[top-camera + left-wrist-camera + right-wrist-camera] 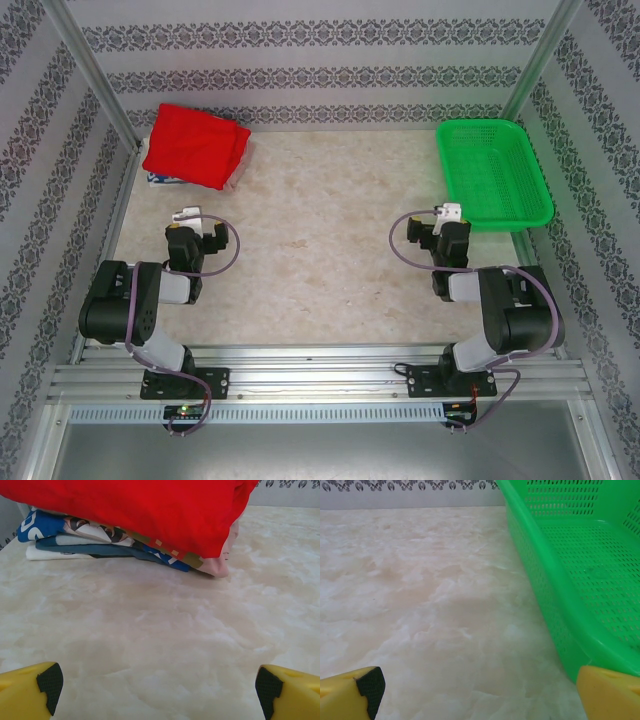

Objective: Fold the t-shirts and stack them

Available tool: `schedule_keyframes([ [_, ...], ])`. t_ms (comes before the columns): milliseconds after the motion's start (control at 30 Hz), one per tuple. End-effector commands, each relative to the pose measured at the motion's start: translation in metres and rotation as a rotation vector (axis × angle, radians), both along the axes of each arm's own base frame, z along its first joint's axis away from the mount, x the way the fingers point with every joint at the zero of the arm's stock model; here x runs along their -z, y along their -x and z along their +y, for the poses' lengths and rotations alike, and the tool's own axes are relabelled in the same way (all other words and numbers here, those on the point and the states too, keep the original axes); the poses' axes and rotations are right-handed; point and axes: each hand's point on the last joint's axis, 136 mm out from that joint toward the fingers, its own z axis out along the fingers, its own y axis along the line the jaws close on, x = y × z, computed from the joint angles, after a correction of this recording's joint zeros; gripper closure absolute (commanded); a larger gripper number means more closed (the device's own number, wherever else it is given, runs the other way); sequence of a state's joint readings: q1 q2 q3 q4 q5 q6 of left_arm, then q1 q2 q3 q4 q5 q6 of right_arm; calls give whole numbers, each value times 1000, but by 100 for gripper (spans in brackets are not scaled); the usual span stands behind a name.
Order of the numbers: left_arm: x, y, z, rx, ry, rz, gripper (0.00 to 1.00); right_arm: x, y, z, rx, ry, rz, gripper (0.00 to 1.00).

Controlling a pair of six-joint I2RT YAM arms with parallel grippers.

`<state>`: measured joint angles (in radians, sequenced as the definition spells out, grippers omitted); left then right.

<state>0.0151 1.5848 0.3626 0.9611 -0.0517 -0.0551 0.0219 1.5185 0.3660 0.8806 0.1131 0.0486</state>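
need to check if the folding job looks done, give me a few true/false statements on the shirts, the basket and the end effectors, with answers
1. The red t-shirt lies on top of the stack of t-shirts. True.
2. A shirt lies in the green mesh basket. False: nothing lies in it.
3. The left end effector and the right end effector both stand open. True.
4. The left end effector grips the red t-shirt. False: it holds nothing and is apart from the stack, with bare table between them.
5. The stack sits at the table's far right corner. False: it sits at the far left corner; the basket is at the far right.
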Motion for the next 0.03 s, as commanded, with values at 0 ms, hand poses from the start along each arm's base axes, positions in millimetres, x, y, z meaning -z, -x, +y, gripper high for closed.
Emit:
schedule_keyframes([
  [0, -6, -1, -4, 35, -10, -25, 0, -14, -6, 4, -27, -7, -46, 2],
])
